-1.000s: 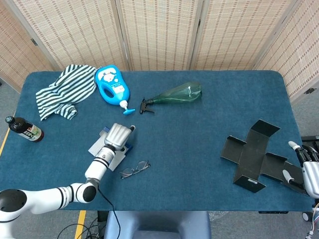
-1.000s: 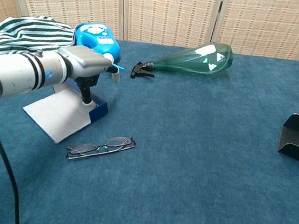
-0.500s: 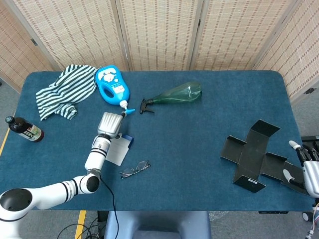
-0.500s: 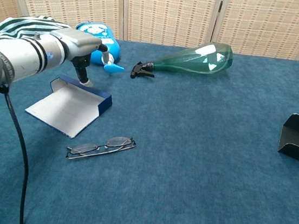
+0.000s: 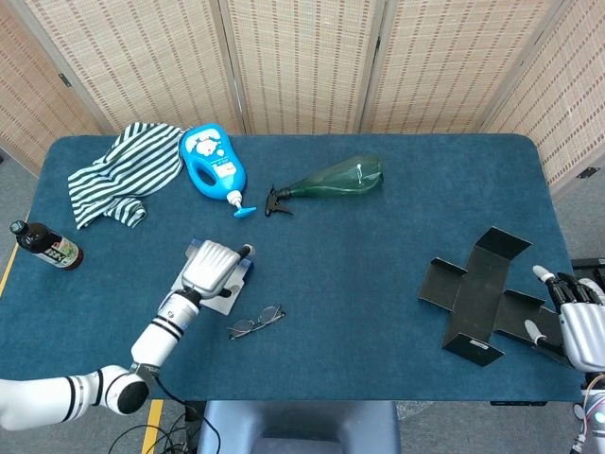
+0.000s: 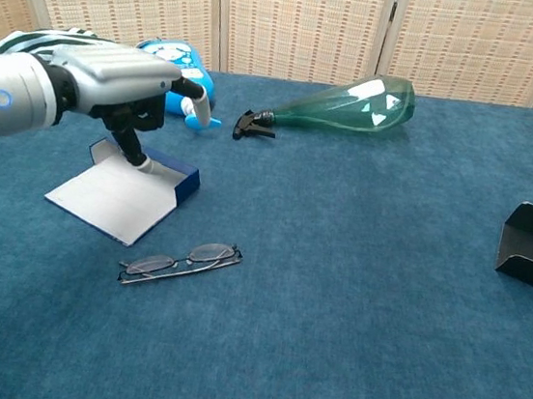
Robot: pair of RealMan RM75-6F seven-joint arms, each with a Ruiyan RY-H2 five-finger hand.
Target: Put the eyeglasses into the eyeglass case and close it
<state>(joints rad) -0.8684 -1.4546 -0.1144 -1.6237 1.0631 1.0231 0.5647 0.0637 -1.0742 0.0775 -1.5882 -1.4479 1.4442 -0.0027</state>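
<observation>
The eyeglass case (image 6: 118,203) lies open at the left of the table, its white inside facing up and a blue wall (image 6: 179,186) at its far side; it also shows under my hand in the head view (image 5: 230,287). My left hand (image 6: 120,82) hovers over the case's far end, fingers pointing down. From the head camera this left hand (image 5: 210,268) covers most of the case. The eyeglasses (image 6: 181,261) lie folded flat on the cloth just right of the case's near edge (image 5: 255,322). My right hand (image 5: 570,324) hovers open at the table's right edge.
A flattened black cardboard box (image 5: 480,293) lies by my right hand. At the back sit a green spray bottle (image 6: 341,104), a blue bottle (image 6: 171,63) and a striped cloth (image 5: 123,170). A dark bottle (image 5: 45,246) lies at the left edge.
The open case turned slightly. My left hand rose to the case's far end, then came back over the case. My right hand shifted slightly.
</observation>
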